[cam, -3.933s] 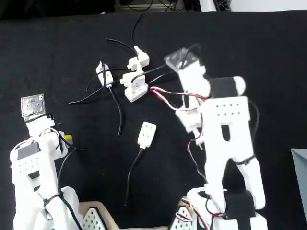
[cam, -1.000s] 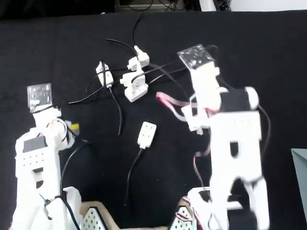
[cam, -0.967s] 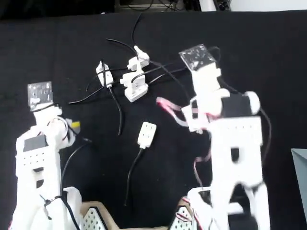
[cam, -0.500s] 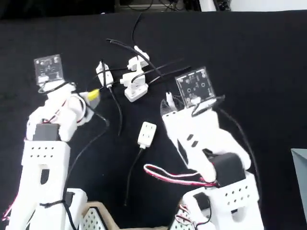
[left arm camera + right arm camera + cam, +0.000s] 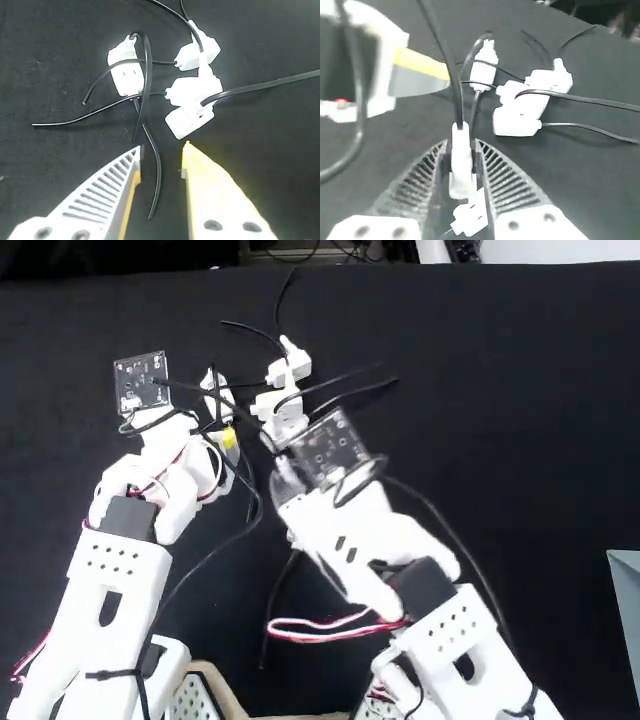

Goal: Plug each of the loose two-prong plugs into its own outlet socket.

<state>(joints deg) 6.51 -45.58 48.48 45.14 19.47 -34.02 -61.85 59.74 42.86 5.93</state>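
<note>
On the black table [image 5: 520, 390], at about eleven o'clock from its middle, we see a cluster of white plugs and outlets [image 5: 280, 400]. The left gripper [image 5: 161, 146] sits at roughly eight o'clock of that cluster, just beside it. Its fingers are spread apart and grip nothing, and a black cord [image 5: 152, 170] lies on the table below them. The right gripper [image 5: 461, 142] is at about five o'clock of the cluster, clenched on a white plug [image 5: 461, 165] whose cord leaves its far end. Past the plug's near end we see a white outlet [image 5: 469, 219] on the table, well below the fingers.
</note>
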